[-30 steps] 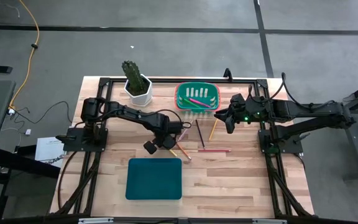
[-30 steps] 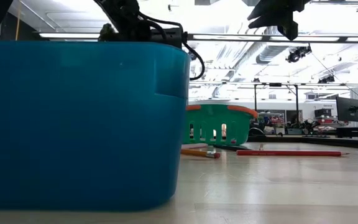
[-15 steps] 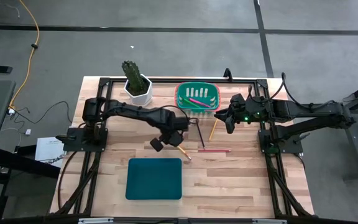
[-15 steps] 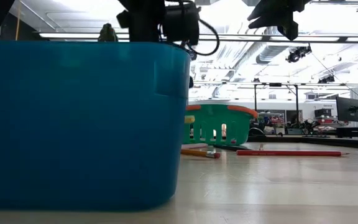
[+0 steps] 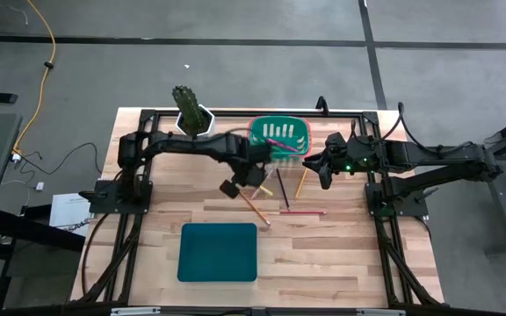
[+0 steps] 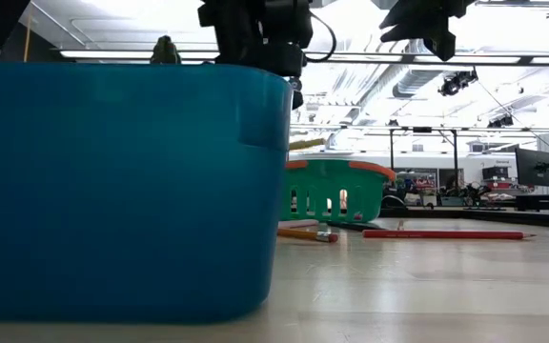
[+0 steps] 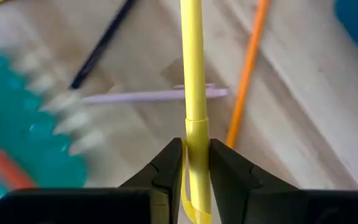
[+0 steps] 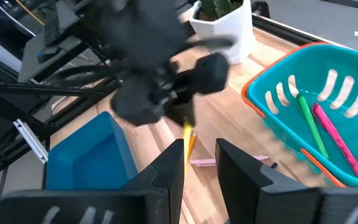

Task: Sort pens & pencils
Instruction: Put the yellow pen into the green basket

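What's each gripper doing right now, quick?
Left gripper: shut on a yellow pen.
Right gripper: open, holding nothing.

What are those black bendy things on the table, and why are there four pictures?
Those are two robot arms with pinching fingers. One picture looks down from above, one peeks across the tabletop, and two come from little cameras on the arms' wrists.

On the wooden table stand a green plastic basket with an orange rim, a blue plastic bin and a potted cactus. The basket has a pink pen and a green pen inside. Loose on the wood lie thin pencils: an orange one, a red one, a dark one and a yellow one.

The left gripper pinches a long yellow stick, lifted above the table near the basket. The right gripper hangs beside the basket, holding nothing.
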### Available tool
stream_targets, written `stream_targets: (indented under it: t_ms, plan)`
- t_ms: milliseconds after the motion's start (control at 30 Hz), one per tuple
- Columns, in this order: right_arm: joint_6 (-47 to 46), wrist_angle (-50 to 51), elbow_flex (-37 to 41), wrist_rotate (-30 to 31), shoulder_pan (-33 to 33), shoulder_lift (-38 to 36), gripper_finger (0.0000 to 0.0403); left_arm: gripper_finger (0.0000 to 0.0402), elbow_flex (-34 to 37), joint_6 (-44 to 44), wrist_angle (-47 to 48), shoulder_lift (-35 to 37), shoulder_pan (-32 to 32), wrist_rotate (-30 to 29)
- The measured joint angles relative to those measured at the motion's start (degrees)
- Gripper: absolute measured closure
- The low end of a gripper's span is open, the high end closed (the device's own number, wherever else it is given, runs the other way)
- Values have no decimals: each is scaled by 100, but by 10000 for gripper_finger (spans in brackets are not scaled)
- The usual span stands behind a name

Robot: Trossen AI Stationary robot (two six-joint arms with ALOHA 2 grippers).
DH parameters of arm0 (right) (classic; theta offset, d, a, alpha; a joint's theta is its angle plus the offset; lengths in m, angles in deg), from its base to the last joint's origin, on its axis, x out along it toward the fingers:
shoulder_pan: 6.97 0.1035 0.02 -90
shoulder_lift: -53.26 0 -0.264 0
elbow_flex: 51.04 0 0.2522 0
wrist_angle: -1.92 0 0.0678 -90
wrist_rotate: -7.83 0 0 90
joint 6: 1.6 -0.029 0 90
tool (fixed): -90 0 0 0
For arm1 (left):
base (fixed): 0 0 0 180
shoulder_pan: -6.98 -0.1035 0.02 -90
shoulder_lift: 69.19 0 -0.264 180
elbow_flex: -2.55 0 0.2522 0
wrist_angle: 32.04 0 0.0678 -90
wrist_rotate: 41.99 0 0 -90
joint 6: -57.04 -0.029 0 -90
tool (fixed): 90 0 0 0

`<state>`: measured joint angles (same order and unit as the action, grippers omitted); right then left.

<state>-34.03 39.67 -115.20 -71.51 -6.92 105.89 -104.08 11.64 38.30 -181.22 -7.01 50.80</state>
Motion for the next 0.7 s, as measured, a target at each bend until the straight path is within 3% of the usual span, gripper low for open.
stream_targets:
  t_ms: [433, 700]
  plan:
    - [144, -192, 0, -40, 0, -315, 320, 340, -915, 116, 29, 7, -1002, 18]
    - [143, -184, 0, 23, 0, -399, 320, 340, -981, 372, -330, 11, -1355, 291]
